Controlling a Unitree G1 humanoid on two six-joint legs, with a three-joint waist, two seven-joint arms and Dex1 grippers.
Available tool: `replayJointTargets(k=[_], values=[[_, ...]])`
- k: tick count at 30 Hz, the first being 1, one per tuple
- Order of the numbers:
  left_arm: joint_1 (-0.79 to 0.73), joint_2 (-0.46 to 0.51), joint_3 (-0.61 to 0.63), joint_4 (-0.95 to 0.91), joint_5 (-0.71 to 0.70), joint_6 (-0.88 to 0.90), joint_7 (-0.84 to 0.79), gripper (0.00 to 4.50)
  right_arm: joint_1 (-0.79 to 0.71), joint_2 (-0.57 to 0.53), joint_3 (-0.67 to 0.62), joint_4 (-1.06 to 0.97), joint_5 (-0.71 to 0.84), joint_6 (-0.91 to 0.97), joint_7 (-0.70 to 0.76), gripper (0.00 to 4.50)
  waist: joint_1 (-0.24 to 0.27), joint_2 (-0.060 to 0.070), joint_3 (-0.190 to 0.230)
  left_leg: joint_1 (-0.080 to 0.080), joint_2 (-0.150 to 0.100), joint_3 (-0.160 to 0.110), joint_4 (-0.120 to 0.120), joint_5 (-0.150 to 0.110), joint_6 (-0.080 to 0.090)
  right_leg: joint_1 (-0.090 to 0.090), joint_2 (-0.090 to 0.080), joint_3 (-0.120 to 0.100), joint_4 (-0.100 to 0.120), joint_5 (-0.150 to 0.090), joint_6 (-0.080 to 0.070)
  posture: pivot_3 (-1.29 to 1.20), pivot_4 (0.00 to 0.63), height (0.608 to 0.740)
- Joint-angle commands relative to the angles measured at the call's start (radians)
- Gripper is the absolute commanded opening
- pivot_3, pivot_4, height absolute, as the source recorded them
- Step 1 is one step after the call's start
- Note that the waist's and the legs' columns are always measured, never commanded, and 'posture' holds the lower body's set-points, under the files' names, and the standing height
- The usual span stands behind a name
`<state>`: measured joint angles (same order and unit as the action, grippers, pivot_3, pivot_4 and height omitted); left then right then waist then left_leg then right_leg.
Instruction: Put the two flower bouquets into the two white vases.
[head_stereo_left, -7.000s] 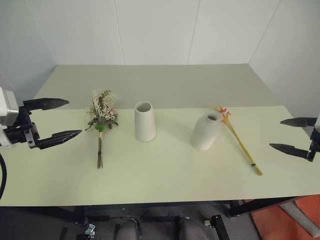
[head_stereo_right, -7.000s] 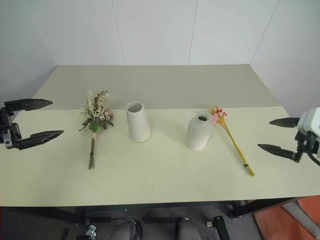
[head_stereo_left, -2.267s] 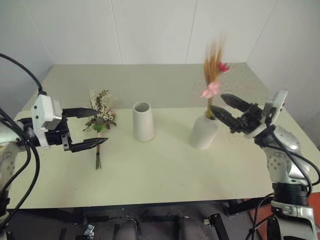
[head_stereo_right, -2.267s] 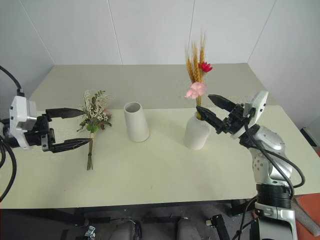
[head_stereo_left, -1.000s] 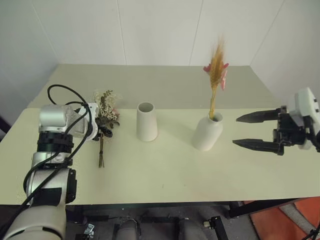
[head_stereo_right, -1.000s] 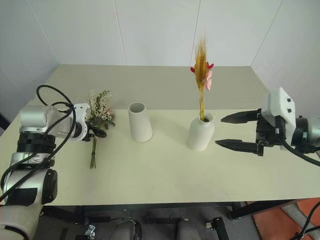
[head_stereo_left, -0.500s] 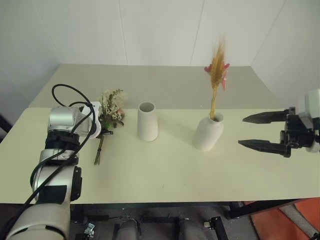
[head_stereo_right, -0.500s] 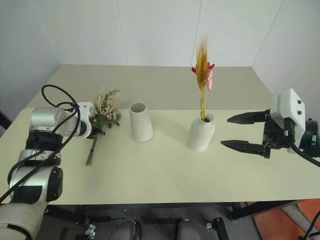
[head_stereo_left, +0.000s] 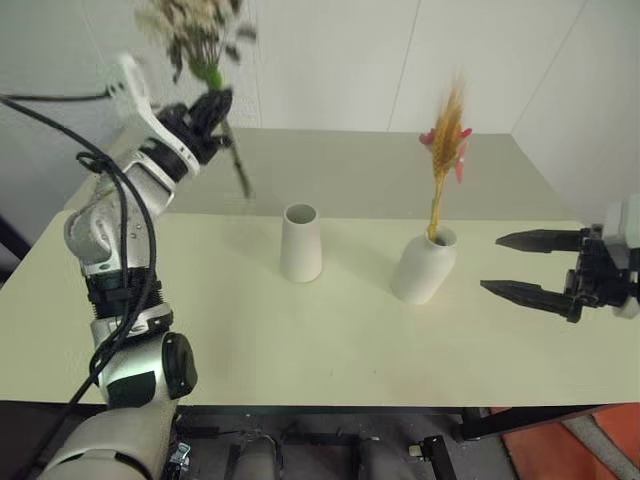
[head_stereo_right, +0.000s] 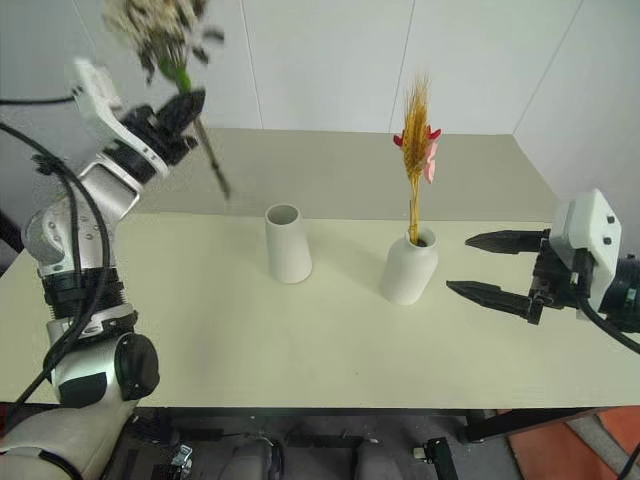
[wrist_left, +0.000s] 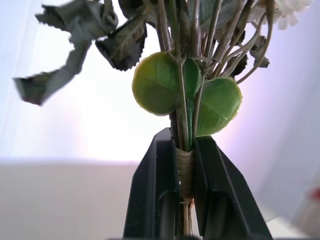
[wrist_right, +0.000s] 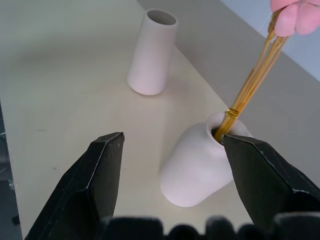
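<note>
My left gripper is raised high at the far left, shut on the tied stems of the bushy bouquet. Its blooms point up and its stem ends hang above the table behind the tall cone vase, which stands empty. The left wrist view shows both fingers pressed on the bound stems under round green leaves. The wheat-like bouquet stands in the rounded bottle vase. My right gripper is open, level, just right of that vase, holding nothing.
Both vases stand mid-table on the pale green table. White walls close in behind and on both sides. A black cable loops along my left arm. The cone vase stands a hand's width from the bottle vase.
My left gripper has lifted the bushy bouquet off the table and swung it up high, blooms upward. The right gripper stays open beside the bottle vase.
</note>
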<state>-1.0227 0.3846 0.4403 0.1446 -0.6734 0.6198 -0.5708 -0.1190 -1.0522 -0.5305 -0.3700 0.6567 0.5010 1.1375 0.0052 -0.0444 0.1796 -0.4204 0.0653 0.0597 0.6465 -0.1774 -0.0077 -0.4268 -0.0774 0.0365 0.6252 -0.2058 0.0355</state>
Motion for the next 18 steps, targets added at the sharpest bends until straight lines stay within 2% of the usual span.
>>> replayJointTargets(k=[1, 6, 13, 18], values=[[-0.033, 0.015, -0.025, 0.006, -0.045, -0.078, -0.141, 0.12, 0.022, 0.018, -0.062, -0.045, -0.007, -0.019, -0.041, 3.76, -0.003, 0.000, 0.000, 0.002, 0.000, 0.000, 0.000, 0.000, 0.000, 0.002, 0.000, 0.000, 0.000, -0.002, 0.003, 0.00, 0.150, 0.740], [-0.034, -0.001, -0.059, 0.071, -0.090, -0.101, -0.270, 0.12, 0.060, 0.048, -0.081, -0.085, -0.007, -0.020, -0.077, 3.76, -0.005, 0.000, 0.000, 0.005, 0.000, 0.000, 0.001, 0.000, 0.000, 0.005, 0.000, 0.001, 0.000, -0.003, 0.005, 0.00, 0.150, 0.740], [-0.056, 0.021, -0.116, 0.225, -0.015, -0.191, -0.355, 0.12, 0.086, 0.077, -0.100, -0.122, 0.000, -0.023, -0.122, 3.76, -0.008, 0.000, 0.000, 0.004, 0.000, -0.001, 0.001, 0.000, 0.000, 0.004, 0.000, 0.001, 0.000, -0.003, 0.005, 0.00, 0.150, 0.740], [-0.083, 0.018, -0.105, 0.350, -0.017, -0.240, -0.422, 0.12, 0.086, 0.089, -0.099, -0.126, -0.001, -0.016, -0.157, 3.76, -0.010, 0.000, 0.000, 0.004, 0.000, -0.001, 0.001, 0.000, 0.000, 0.004, 0.000, 0.001, 0.000, -0.003, 0.005, 0.00, 0.150, 0.740]])
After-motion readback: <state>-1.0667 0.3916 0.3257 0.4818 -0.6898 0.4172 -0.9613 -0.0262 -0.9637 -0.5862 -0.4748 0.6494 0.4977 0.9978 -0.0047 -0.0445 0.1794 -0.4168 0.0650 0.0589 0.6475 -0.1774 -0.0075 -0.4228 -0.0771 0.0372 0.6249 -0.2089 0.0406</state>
